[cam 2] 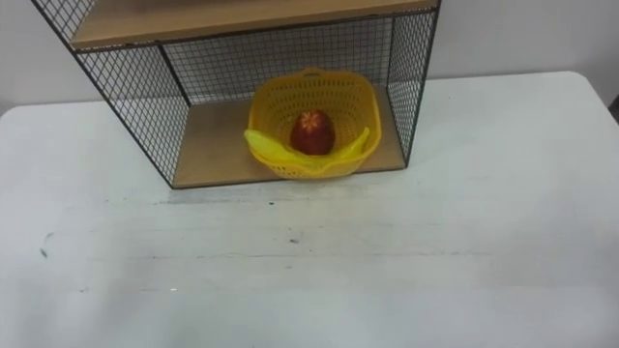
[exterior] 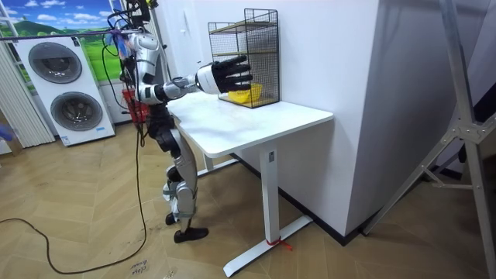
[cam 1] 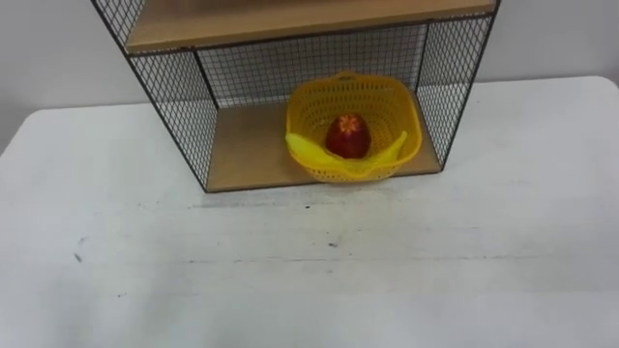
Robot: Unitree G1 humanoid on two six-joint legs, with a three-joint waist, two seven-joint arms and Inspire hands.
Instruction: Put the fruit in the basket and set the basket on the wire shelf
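1. We saw the robot standing at the long side of one white table (cam 1: 290, 280), facing one wire shelf (cam 1: 176, 97).
2. In the room view its right hand (exterior: 227, 75) was raised above the table, just before the shelf. The fingers were straight and spread, and the hand carried nothing.
3. The near part of the table carried only a few small dark marks.
4. The shelf stood at the far edge of the table, against the wall. We counted three wooden boards in it, the lower board (cam 1: 242, 145), the middle board and the upper board (cam 1: 290, 19).
5. One yellow basket (cam 1: 319, 104) stood on the lower board, toward the right side wall of the shelf.
6. Inside the basket we counted two fruits: one banana (cam 1: 308, 152) lying along the near wall, and one red fruit (cam 1: 348, 135) just behind it, in the middle.
7. Far behind the robot, the room view showed two washing machines (exterior: 54, 62), one above the other.
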